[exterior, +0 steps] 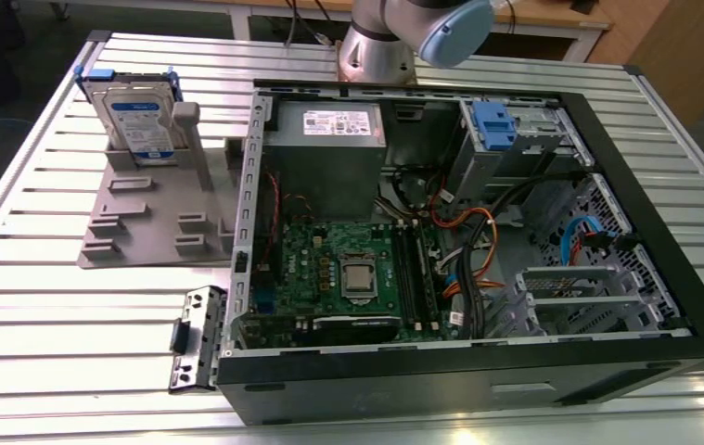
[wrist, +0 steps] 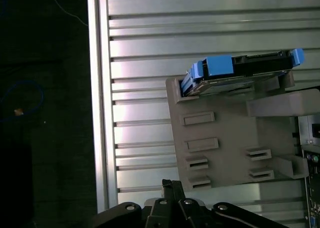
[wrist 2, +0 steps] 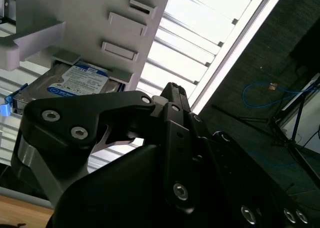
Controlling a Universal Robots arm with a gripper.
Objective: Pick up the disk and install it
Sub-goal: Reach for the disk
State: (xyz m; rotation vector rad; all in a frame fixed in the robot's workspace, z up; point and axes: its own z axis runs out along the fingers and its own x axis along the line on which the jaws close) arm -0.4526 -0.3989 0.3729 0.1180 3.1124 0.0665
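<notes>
The disk [exterior: 136, 116] is a silver drive with a white-and-blue label in a blue carrier. It stands upright in a slot of a grey plastic stand [exterior: 154, 218] at the exterior view's left, on the slatted table. In both wrist views the disk [wrist: 240, 71] [wrist 2: 75, 81] sits in that stand [wrist: 225, 133]. My gripper [wrist: 170, 184] [wrist 2: 172, 88] hovers above the table near the stand's end opposite the disk. It is well apart from the disk, its fingertips are together, and nothing is between them.
An open computer case [exterior: 648, 269] lies at the exterior view's right, with a grey metal box [exterior: 333, 139], a green board [exterior: 345, 269] and a silver cage with a blue latch [exterior: 500, 130]. A black bracket [exterior: 197, 338] lies beside the case. The table edge [wrist: 97, 88] borders dark floor.
</notes>
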